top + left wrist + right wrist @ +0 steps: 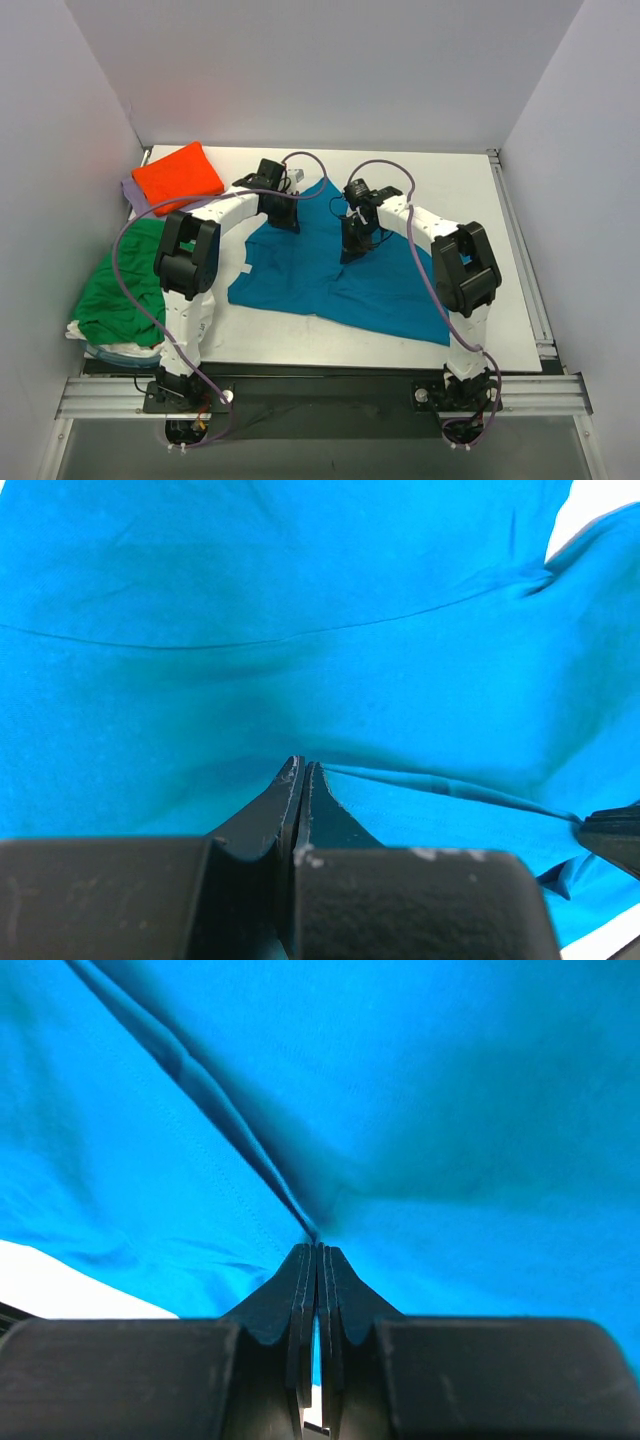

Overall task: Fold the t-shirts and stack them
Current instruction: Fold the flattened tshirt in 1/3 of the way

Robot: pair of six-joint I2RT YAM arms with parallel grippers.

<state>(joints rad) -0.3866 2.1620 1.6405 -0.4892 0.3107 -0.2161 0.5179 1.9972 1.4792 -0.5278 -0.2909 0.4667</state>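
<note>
The teal-blue t-shirt (320,275) lies spread and rumpled in the middle of the table. My left gripper (283,222) is shut on its cloth at the upper left part; in the left wrist view (302,763) the jaws are pressed together on a fold of the teal-blue t-shirt (300,620). My right gripper (352,250) is shut on the shirt near its middle; in the right wrist view (318,1247) a ridge of the teal-blue t-shirt (430,1090) runs into the closed jaws.
A folded orange t-shirt (178,176) lies at the back left on a lavender one (130,190). A crumpled green t-shirt (125,285) lies at the left edge over a white one (115,347). White walls enclose the table (470,200).
</note>
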